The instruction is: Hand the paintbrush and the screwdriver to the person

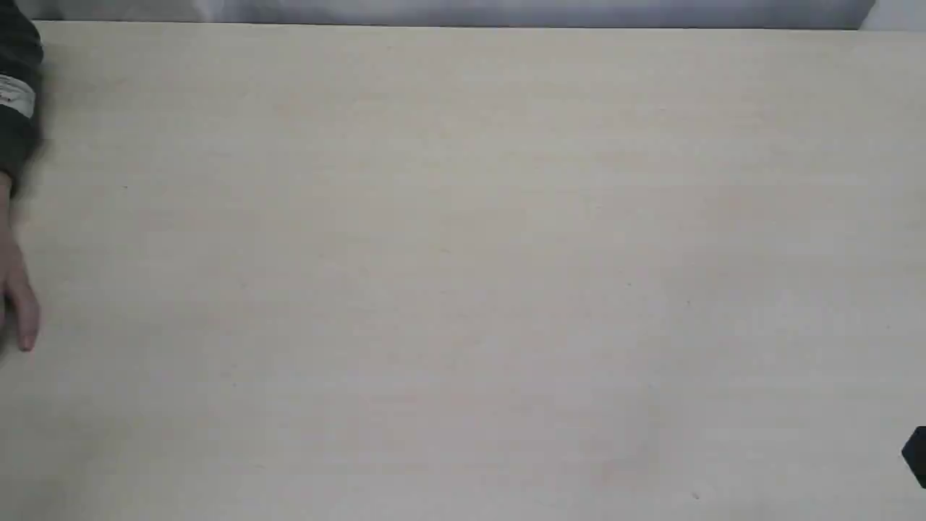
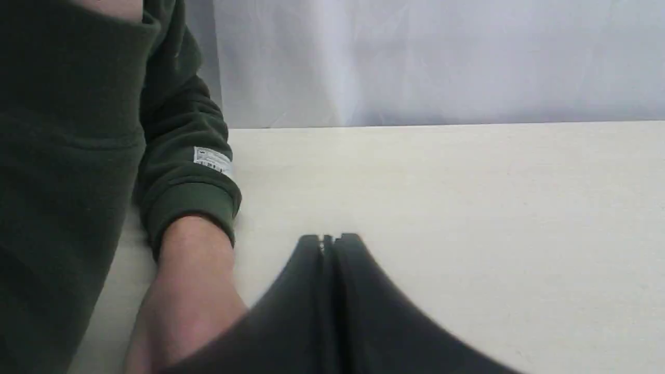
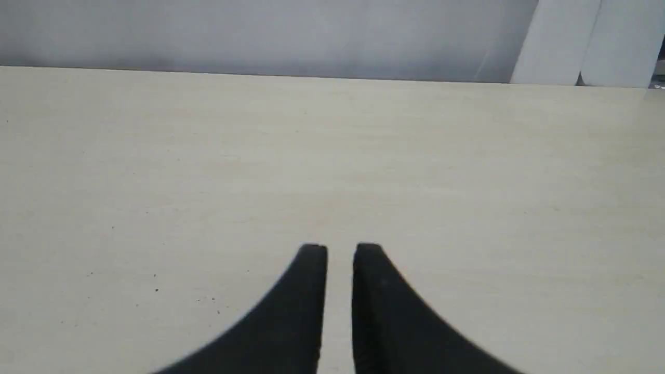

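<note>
Neither the paintbrush nor the screwdriver shows in any view. The person's bare hand [image 1: 18, 289] hangs in at the table's left edge, below a dark green sleeve [image 1: 14, 94] with a white label. In the left wrist view the forearm [image 2: 192, 259] and the labelled cuff [image 2: 182, 176] lie just beside my left gripper [image 2: 328, 240], whose black fingers are pressed together with nothing in them. My right gripper [image 3: 340, 249] hovers over bare table, its fingers nearly together with a thin empty slit between them.
The pale wooden table [image 1: 463, 260] runs back to a grey-white curtain [image 1: 463, 11]. A black tip of the right arm [image 1: 916, 456] pokes in at the lower right edge of the exterior view. White panels [image 3: 571, 41] stand beyond the table's far corner.
</note>
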Available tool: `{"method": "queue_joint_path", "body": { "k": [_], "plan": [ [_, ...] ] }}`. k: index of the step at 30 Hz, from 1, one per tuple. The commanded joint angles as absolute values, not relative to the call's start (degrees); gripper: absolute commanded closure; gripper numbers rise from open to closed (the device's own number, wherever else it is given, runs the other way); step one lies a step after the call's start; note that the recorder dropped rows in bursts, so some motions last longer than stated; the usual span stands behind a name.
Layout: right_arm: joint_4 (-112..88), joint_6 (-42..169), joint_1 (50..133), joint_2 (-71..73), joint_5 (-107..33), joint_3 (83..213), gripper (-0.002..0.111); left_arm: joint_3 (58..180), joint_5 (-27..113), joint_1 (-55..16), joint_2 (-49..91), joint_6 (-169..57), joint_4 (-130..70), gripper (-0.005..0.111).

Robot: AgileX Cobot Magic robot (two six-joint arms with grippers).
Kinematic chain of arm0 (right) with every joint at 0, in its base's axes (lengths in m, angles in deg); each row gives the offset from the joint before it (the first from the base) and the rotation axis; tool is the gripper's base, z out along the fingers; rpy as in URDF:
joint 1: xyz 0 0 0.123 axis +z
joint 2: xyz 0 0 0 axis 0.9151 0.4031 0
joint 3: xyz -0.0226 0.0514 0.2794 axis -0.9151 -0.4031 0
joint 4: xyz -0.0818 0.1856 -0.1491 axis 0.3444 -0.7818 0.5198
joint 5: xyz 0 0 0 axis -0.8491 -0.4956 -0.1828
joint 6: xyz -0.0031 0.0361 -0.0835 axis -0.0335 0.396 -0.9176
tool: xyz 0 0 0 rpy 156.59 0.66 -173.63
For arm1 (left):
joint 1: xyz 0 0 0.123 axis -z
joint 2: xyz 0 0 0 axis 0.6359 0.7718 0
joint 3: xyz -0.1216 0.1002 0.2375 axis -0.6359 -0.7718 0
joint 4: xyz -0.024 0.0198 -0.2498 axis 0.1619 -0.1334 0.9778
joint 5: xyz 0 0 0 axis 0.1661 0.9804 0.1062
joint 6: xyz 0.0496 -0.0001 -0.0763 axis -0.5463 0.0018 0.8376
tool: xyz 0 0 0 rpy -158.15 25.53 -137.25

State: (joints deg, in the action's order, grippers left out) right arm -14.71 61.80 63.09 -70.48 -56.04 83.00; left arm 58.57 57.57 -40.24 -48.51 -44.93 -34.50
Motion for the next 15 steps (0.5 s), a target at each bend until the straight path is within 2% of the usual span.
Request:
{"method": "queue_joint_path", "body": {
  "k": [1, 15],
  "plan": [
    [-14.23, 61.87, 62.74, -70.85, -56.22, 82.83, 0.097, 58.45, 57.52, -40.12, -48.65, -44.82, -34.3, 0.107],
    [-13.16, 61.99, 62.74, -70.85, -56.21, 82.83, 0.097, 58.45, 57.3, -40.12, -48.65, -44.82, -34.32, 0.107]
  ]
}}
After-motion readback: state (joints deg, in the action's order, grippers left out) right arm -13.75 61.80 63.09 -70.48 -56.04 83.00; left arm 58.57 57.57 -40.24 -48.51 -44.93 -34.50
